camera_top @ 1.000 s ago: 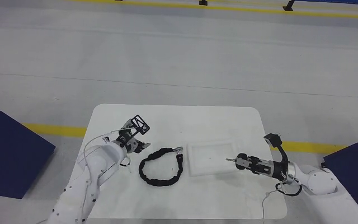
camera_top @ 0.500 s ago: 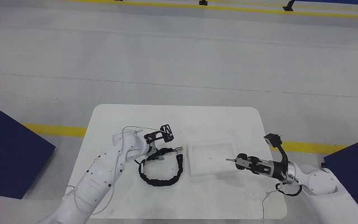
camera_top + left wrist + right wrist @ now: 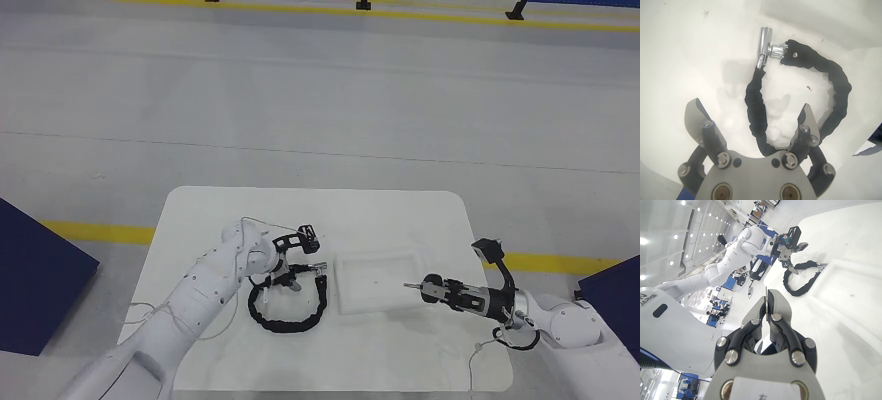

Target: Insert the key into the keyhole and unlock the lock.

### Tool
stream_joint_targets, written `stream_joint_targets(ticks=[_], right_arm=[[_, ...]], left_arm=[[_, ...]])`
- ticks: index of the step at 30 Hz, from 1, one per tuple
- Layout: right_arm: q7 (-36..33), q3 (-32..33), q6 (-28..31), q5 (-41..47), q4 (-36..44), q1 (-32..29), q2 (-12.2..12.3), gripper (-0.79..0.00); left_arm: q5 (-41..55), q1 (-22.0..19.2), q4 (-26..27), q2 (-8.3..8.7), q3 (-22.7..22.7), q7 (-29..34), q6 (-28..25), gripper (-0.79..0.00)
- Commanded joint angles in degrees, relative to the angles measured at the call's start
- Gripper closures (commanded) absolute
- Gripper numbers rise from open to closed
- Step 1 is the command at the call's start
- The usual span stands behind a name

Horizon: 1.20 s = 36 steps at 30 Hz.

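Seemingly against tray [image 3: 340, 290] edge: lock [image 3: 763, 46]

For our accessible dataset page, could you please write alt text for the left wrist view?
The left gripper, fingers open, is poised over a black fabric-sleeved chain lock lying in a loop on the white table, with one strand between the fingers. The loop's ends meet at a chrome lock cylinder farther on.
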<state>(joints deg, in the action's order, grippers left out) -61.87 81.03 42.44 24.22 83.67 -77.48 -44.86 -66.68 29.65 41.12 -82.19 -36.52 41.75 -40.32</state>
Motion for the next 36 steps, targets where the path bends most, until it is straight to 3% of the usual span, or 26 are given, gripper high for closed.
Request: stream_joint_targets(ticks=[1,16,17,20,22,25,31,36], right_arm=[[0.0,0.0,0.0,0.0,0.0,0.0,0.0,0.000],[0.0,0.0,0.0,0.0,0.0,0.0,0.0,0.000],[0.0,0.0,0.0,0.0,0.0,0.0,0.0,0.000],[0.0,0.0,0.0,0.0,0.0,0.0,0.0,0.000],[0.0,0.0,0.0,0.0,0.0,0.0,0.0,0.000],[0.0,0.0,0.0,0.0,0.0,0.0,0.0,0.000],[0.0,0.0,0.0,0.0,0.0,0.0,0.0,0.000],[0.0,0.0,0.0,0.0,0.0,0.0,0.0,0.000]], left_arm=[[0.8,-0.8,-3.1,-1.08,1.0,-0.9,-0.3,-0.785],[1.5,-4.7,-17.0,-7.10,5.3,-6.7,-0.1,-0.773],[1.4,-4.9,-17.7,-7.39,5.5,-6.9,0.0,-0.714],[1.2,-5.3,-19.5,-8.15,5.9,-7.6,-0.2,-0.425],[1.1,-5.6,-20.6,-8.58,6.1,-7.9,-0.4,-0.351],[0.9,-6.0,-22.0,-9.12,6.2,-8.5,-0.6,-0.274],[0.6,-6.8,-24.1,-9.82,6.4,-9.6,-1.4,-0.265],[0.1,-7.2,-25.1,-10.27,6.6,-10.2,-1.3,-0.129]])
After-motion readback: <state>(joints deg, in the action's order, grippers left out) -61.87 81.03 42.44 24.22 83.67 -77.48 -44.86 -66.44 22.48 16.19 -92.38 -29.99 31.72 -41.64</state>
